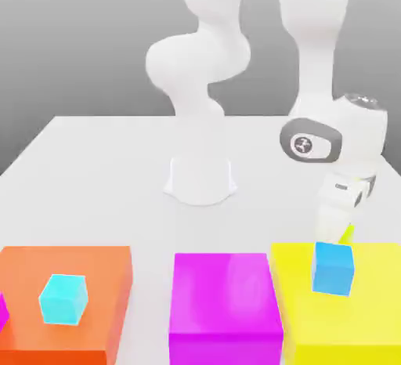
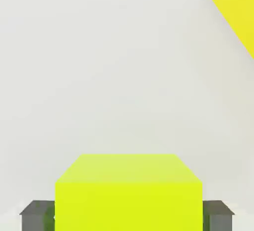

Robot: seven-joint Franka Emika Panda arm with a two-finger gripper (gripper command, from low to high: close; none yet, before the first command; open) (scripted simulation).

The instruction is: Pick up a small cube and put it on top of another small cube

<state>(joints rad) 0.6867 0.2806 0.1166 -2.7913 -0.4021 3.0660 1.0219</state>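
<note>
Claw [image 2: 127, 215] closing on lime cube [image 2: 128, 200], a finger against either side; cube sitting behind yellow block [image 1: 368, 308]. Risk: blue cube [image 1: 332, 268] is standing close by; a low sideways lift could be knocking it.

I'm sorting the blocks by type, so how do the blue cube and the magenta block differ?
The blue cube is small, while the magenta block is much larger. The blue cube sits on the yellow block; the magenta block rests on the table. The blue cube is about as tall as wide, whereas the magenta block has a broad, flat top. Both are plain.
</note>
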